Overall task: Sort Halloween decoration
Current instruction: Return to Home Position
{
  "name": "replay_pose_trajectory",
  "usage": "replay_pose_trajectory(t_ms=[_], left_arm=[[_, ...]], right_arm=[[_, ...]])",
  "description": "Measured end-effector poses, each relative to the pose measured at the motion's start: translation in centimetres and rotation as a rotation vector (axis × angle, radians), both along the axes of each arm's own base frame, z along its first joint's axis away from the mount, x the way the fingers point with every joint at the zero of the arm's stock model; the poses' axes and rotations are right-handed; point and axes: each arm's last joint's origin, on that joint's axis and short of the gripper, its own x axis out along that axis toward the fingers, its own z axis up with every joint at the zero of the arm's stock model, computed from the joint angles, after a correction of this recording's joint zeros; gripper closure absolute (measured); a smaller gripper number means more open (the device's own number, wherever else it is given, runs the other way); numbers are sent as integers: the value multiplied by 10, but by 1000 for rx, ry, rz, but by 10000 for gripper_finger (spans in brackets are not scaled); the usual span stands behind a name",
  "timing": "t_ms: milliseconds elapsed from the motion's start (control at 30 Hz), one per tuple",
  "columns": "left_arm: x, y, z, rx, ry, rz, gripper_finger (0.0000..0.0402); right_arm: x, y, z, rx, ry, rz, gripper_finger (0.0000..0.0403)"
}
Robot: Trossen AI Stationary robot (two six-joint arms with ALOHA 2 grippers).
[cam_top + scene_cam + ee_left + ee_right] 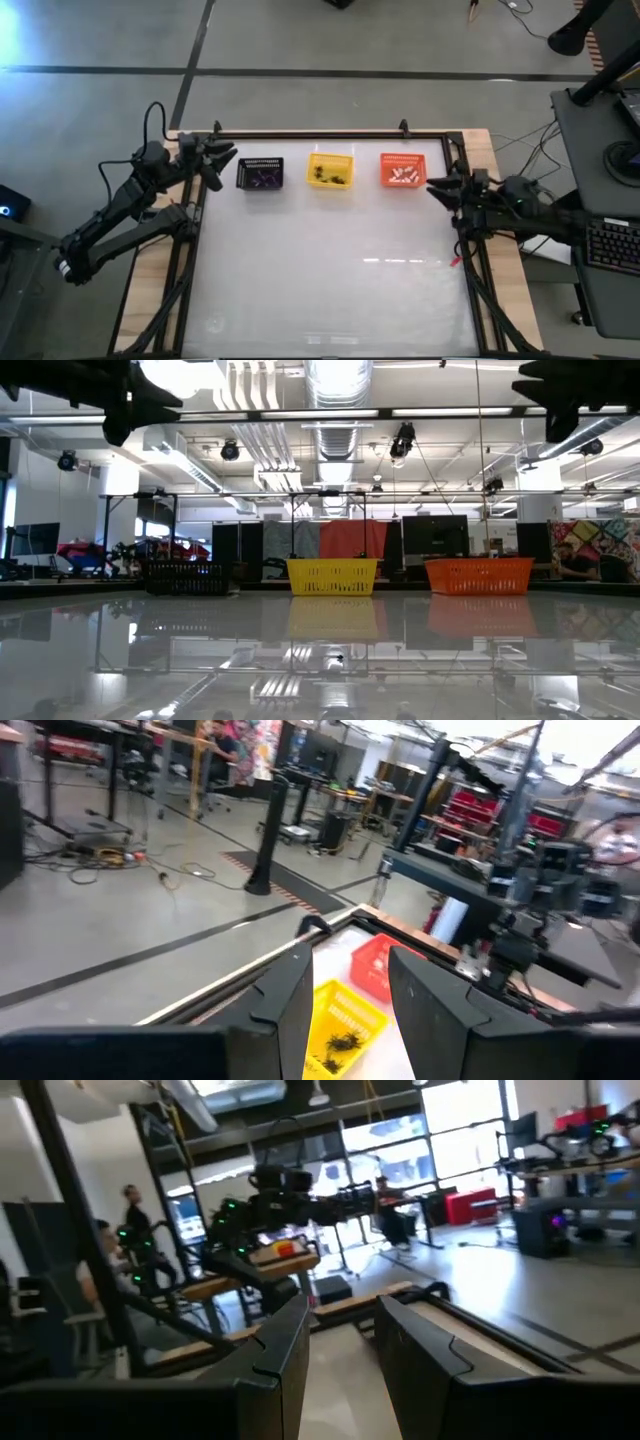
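Trinkets: axes unreadable; left end effector, right end effector narrowly parted, empty.

lighting: bright and even, supplied by ceiling strip lights. glare streaks are carried on the glossy table; the yellow basket is mirrored in it.

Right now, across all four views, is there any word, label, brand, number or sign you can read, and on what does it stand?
No text can be read in any view.
On the black basket, yellow basket and orange basket: no label shows.
On the left gripper and right gripper: no marking shows.
On the keyboard: keys too small to read.
On the colourful panel in the room behind: too blurred to read.
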Motion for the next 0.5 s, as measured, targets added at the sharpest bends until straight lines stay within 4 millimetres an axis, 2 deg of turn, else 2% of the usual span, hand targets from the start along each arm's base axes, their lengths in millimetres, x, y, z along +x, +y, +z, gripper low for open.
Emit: replay_pose_trajectory(t_ms=[300,500], left_arm=[[0,-1,0,-12,-8,-34,286],[1,-1,0,-30,-16,-40,286]], right_arm=[[23,-2,-49,15,33,19,296],[29,-3,-72,26,52,17,296]])
